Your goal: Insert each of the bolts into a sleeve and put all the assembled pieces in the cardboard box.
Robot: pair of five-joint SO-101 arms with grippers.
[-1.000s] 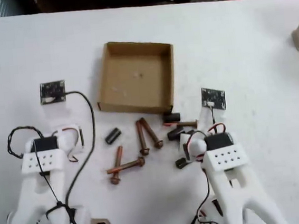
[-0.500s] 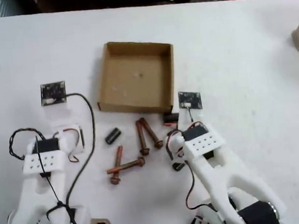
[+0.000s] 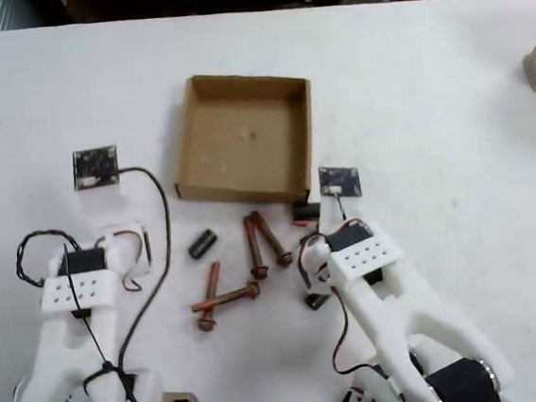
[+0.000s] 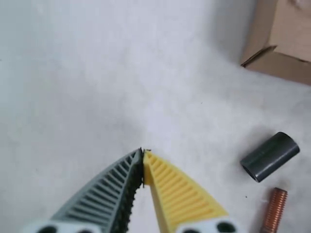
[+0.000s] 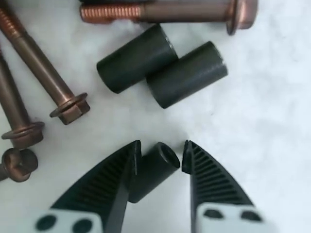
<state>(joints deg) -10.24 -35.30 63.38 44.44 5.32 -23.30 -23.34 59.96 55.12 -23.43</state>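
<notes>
The table (image 3: 448, 98) is viewed from overhead by the high camera. Each wrist camera is pointed down at close range; the lone sleeve (image 4: 269, 156) is probably shared with the left one.

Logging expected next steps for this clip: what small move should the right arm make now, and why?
Probably close the right tool on the black sleeve. In the right wrist view that sleeve lies on the table between the tool's open jaws, not yet gripped, so a squeeze should secure it before it is lifted toward a bolt.

Right arm (image 3: 364, 260) — leftward, over a sleeve (image 5: 154, 167).
</notes>
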